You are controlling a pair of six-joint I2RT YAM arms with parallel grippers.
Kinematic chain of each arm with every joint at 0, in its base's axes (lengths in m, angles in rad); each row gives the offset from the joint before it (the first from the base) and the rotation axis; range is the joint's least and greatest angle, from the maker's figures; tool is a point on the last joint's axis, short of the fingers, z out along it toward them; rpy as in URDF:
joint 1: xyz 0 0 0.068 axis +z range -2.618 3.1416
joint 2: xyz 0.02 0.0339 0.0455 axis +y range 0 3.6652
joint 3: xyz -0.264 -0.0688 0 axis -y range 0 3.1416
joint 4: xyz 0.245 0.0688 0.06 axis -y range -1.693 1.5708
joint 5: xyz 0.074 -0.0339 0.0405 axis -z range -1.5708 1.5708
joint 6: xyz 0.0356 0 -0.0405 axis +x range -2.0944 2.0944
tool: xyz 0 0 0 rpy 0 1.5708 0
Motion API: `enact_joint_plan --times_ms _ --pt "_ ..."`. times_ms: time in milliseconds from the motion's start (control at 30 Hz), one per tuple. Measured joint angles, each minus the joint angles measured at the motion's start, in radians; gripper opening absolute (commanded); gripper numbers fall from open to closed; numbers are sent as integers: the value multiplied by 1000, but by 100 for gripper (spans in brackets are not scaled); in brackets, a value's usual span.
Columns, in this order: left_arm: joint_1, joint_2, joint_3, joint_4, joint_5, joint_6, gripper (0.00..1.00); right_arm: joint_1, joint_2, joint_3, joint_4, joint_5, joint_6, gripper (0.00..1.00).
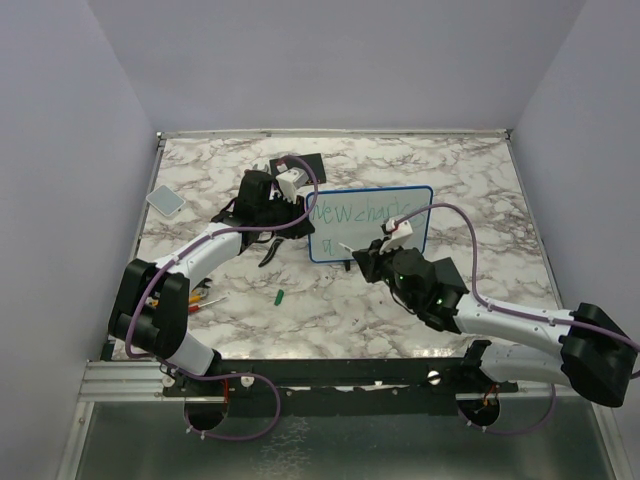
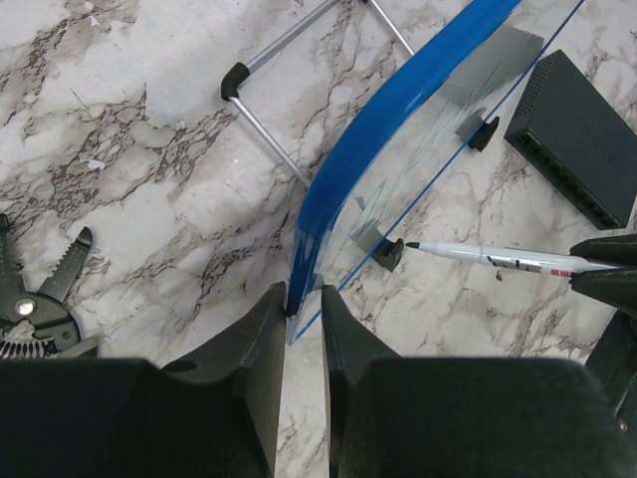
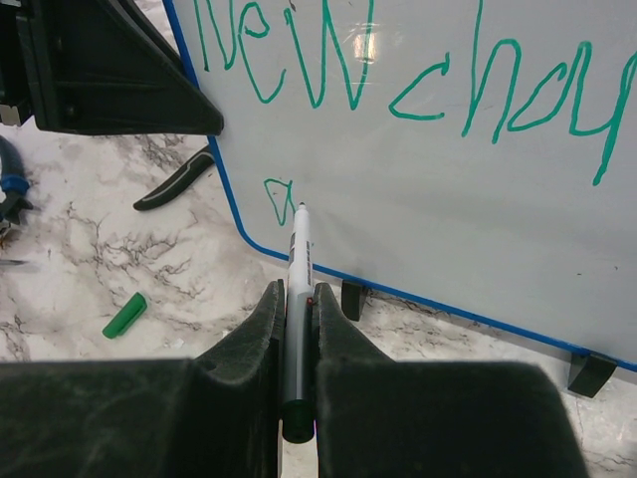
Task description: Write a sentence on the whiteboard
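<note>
The whiteboard (image 1: 372,235), white with a blue rim, stands tilted on the marble table. The green sentence (image 1: 360,210) reads "new cha…" in the right wrist view (image 3: 398,70), with a small "a" (image 3: 279,192) below it. My left gripper (image 1: 297,207) is shut on the board's blue left edge (image 2: 378,129); its fingers (image 2: 261,339) pinch the rim. My right gripper (image 1: 366,262) is shut on a white marker (image 3: 300,261). The marker's tip is at the board just right of the "a"; I cannot tell if it touches. The marker also shows in the left wrist view (image 2: 498,259).
A green marker cap (image 1: 281,296) lies in front of the board. A black box with ports (image 2: 582,134) sits behind the board. Black pliers (image 2: 40,299) lie left of it. A grey pad (image 1: 165,199) is at the far left. Small tools (image 1: 205,297) lie near the left arm.
</note>
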Motion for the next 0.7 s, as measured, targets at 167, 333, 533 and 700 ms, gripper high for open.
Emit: enact_joint_plan --times_ms 167,333,533,700 --pt "-1 -1 0 -2 -1 0 20 0 12 0 21 0 -14 1" --pt "-1 -2 0 -3 -1 0 20 0 44 1 42 0 -26 1" --pt "-1 -2 0 -4 -1 0 20 0 75 14 64 0 -44 1" --pt "-1 -2 0 -4 0 0 20 0 82 20 90 2 -57 1"
